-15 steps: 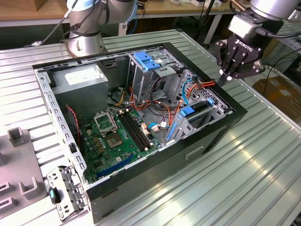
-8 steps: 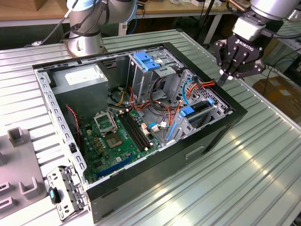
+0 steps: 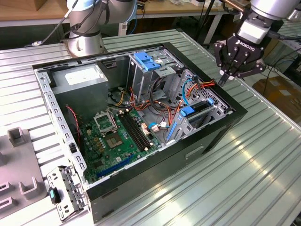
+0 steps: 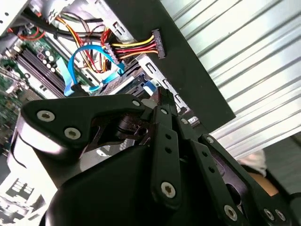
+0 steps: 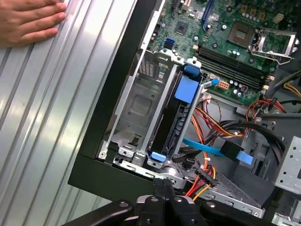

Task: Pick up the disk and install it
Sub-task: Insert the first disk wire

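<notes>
The disk [image 5: 178,123] is a dark drive in a blue carrier. It stands on edge in the metal drive cage [image 5: 134,101] inside the open computer case [image 3: 197,146]. A blue tab shows at each end. In the exterior view the disk [image 3: 194,111] sits in the cage at the case's right side. My gripper [image 3: 222,79] hovers above the case's right rim, just beyond the cage and apart from the disk. Its fingers are shut with nothing between them. In both wrist views the gripper [image 5: 162,186] [image 4: 162,94] shows its black fingers pressed together over the case edge.
A person's hand [image 5: 28,20] rests on the ribbed table beside the case. Loose power cables with a black connector [image 4: 158,43] and a blue ribbon cable [image 5: 221,149] lie near the cage. Inside are a motherboard [image 3: 113,134], a grey power supply [image 3: 80,77] and a light-blue bracket [image 3: 145,61].
</notes>
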`<state>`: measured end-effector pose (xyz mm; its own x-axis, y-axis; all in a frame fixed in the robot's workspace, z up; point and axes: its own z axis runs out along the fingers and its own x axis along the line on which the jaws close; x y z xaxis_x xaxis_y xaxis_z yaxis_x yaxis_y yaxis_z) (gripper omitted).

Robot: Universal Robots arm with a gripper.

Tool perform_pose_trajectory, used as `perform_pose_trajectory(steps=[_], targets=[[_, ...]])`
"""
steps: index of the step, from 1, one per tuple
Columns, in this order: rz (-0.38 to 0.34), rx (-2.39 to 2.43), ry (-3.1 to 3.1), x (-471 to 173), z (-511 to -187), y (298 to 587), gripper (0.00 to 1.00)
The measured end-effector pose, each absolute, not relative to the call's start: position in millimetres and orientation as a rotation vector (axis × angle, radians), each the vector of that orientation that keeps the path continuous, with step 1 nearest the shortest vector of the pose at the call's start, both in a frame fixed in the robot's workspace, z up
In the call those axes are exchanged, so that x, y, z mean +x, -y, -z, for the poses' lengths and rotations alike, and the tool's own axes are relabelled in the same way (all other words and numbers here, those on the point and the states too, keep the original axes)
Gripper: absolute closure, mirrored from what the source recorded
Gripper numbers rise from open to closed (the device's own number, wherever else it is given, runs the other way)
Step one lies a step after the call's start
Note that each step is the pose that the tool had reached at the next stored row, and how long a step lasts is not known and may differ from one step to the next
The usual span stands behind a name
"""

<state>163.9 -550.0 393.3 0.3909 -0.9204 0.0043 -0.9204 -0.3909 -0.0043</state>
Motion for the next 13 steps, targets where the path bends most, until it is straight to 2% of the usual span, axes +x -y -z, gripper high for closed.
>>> perform_pose_trajectory(steps=[11,12,13], targets=[[0.009,-2.666,-1.660,172,-392,543,0.89],[0.009,-2.670,-1.653,172,-392,539,0.89],[0.009,-2.673,-1.649,173,-392,536,0.82]])
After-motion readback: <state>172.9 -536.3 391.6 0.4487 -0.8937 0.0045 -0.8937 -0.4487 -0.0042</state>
